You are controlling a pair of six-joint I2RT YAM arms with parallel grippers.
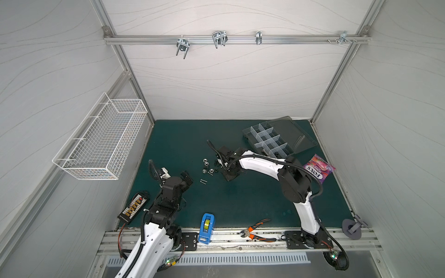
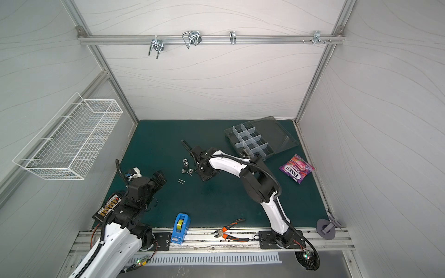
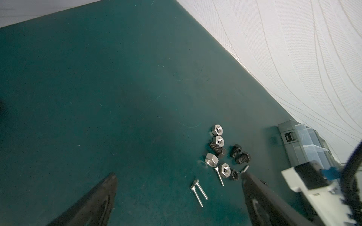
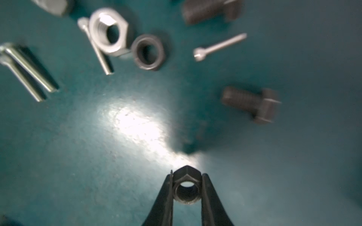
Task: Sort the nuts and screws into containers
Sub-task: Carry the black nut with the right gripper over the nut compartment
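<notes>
Currently found the right pincer [image 4: 187,181] clamped on 1 black nut [image 4: 187,174], 2 opposite flats seated against the fingers [image 4: 166,195], centre hole turned toward the wrist camera. Judged the nut lifted just clear of the green surface [image 4: 78,156], going by the shadow thrown beyond it. Judged the flat-to-flat hold deliberate: parallel seating on the hexagon, less chance of twisting out on the way to the containers [image 1: 268,140]. Found the left pincer [image 3: 178,175] spread wide and empty, held well above the surface, left of the pile; judged it parked aside to leave the right arm room. Located the loose stock on the surface between the 2 arms, well apart from the organizer [image 1: 250,134]: 4 silver nuts [image 3: 212,159], 1 more black nut, 4 black hex bolts [image 3: 242,157], 4 thin silver screws [image 3: 197,192]. Noted 1 thin screw lying against a silver nut and 1 black bolt appearing to touch another silver nut; expected both to need care at pickup. Recorded the held nut as dull black, 6-sided, bore open right through, no damage visible. Rated the silver nuts larger and brighter than the black. Found the organizer at the far right of the surface, smoky lid [image 1: 292,134] folded open behind it, dividers translucent. Could not tell from the top views whether any compartment holds parts.
</notes>
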